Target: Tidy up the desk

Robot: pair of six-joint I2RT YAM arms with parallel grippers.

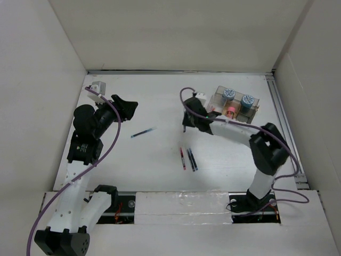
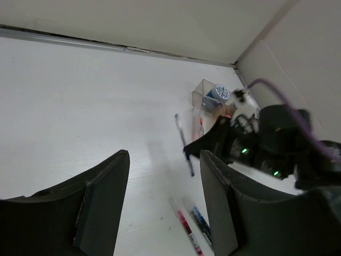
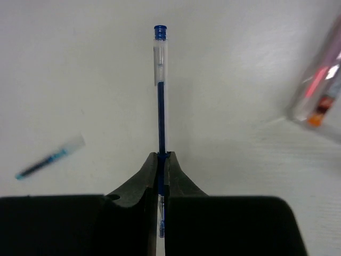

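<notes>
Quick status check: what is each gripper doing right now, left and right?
Left gripper: open, holding nothing.
Right gripper: closed on a blue pen.

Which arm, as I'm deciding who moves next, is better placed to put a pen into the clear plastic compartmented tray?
Right. The right gripper is shut on a slim blue pen, close beside the clear plastic compartmented tray; the left gripper is open, empty and farther away.

Left jaws apart, right jaws pinched shut
</notes>
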